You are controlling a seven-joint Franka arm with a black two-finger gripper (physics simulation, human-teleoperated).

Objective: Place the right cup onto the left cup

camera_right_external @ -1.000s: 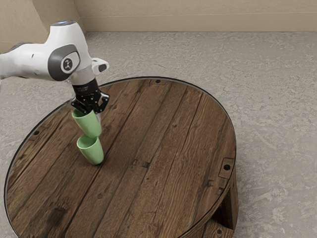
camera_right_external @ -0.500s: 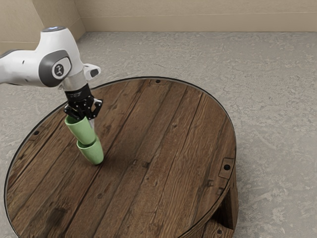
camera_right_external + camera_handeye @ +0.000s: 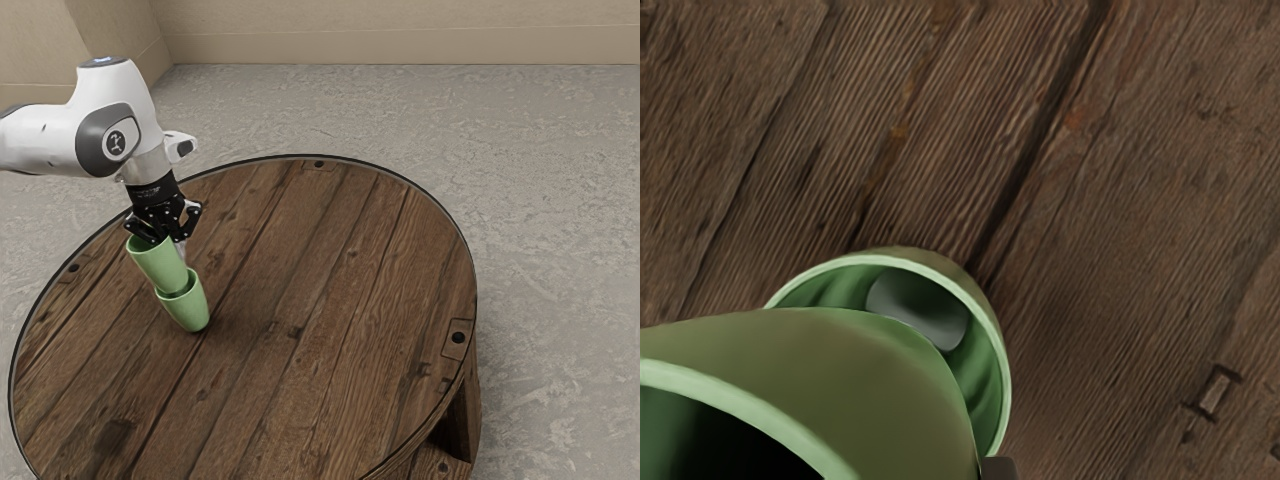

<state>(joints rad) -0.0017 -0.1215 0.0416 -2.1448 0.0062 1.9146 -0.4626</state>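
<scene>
Floor (image 3: 560,200): grey, mottled and patchy, spreading out beyond the table (image 3: 350,300) that bears the lower cup (image 3: 190,308)
Wall (image 3: 400,40): plain beige, well apart from the lower cup, across the floor
Table: round top of dark brown planks with coarse grain, long seams and knots, bound by a thin dark edge; directly beneath the lower cup
Arm (image 3: 105,120): smooth white shells with a dark grey joint cover, above the lower cup; bent at the joint, its end section pointing steeply down and slightly slanted
Gripper (image 3: 166,243): black and jointed, above and to the exterior view's left of the lower cup; clamped on the wall of the upper cup (image 3: 160,265), near its rim
Upper cup: pale green, smooth, tapering and round-mouthed, leaning slightly; its narrow end dips into the lower cup's mouth, most of its body standing above
Lower cup: matching green and taper, resting on the planks, mouth up; in the wrist view a grey patch marks its interior, nature unclear
</scene>
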